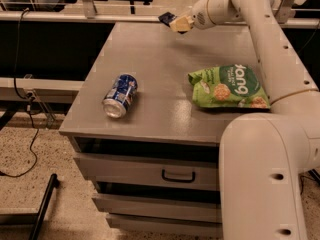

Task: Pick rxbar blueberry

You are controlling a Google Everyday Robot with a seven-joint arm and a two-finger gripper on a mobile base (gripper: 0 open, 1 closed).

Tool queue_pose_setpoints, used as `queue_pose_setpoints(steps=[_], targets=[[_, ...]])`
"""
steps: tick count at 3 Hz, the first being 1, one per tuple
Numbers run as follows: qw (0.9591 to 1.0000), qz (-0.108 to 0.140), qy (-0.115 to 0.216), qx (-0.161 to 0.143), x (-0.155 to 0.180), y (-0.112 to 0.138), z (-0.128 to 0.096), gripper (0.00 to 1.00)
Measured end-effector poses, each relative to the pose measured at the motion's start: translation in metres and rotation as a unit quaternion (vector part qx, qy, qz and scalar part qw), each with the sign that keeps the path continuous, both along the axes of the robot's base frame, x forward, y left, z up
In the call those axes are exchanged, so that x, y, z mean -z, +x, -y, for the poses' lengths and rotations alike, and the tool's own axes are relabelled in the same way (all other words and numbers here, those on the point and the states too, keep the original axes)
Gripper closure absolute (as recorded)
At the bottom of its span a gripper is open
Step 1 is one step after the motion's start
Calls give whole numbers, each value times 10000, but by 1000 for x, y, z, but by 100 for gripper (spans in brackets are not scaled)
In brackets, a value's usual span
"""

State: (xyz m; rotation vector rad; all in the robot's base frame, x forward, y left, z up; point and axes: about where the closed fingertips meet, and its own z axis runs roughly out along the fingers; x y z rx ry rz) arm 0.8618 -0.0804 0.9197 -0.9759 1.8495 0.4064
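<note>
The rxbar blueberry (165,18) is a small dark navy bar at the far edge of the grey table (160,59). My gripper (178,23) is shut on it, with the bar's dark end sticking out to the left of the pale fingers. The bar is held a little above the table's back edge. My white arm reaches in from the lower right and crosses over the right side of the table.
A blue soda can (120,95) lies on its side at the front left of the table. A green snack bag (229,86) lies at the right, just left of my arm. Drawers with a dark handle (178,175) sit under the tabletop. Railings run behind the table.
</note>
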Motion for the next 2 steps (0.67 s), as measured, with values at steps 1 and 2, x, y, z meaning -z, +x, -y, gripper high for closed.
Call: queue_pose_setpoints(steps=[1, 2], targets=[[9970, 433, -101, -631, -32, -31, -3, 100], [9971, 427, -98, -630, -32, -30, -3, 100]])
